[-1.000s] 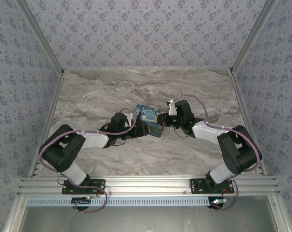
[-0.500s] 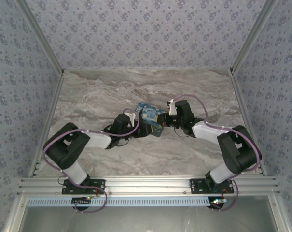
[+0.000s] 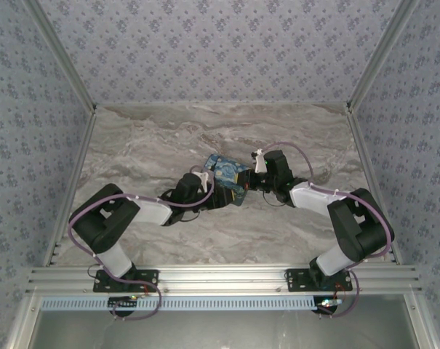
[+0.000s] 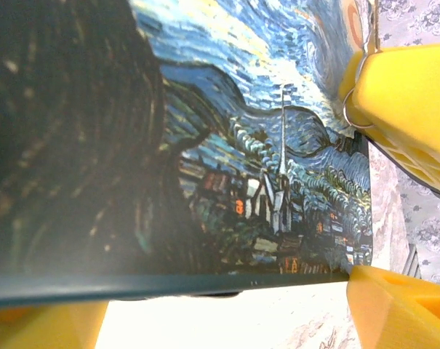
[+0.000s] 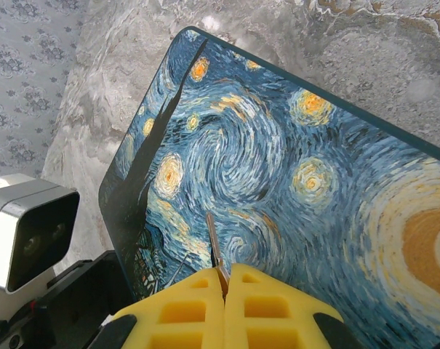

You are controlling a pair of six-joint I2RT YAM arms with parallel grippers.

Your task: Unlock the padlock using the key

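Right pincer (image 5: 223,273) is pressed together on the key (image 5: 212,240), a thin sliver poised over the starry box's (image 5: 278,167) lid. The left pincer (image 3: 211,192) sits at the box's edge, its grip impossible to tell. Seemingly the key is in hand, with insertion and turning yet to come.

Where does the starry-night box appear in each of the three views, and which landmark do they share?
Top external: the starry-night box lies at the centre of the marble table, between the two arms' ends.
Left wrist: the box covers most of the picture, very near.
Right wrist: the box covers the middle and right, behind the thin key in the shut right fingers.
Shared landmark: the marble table around it.
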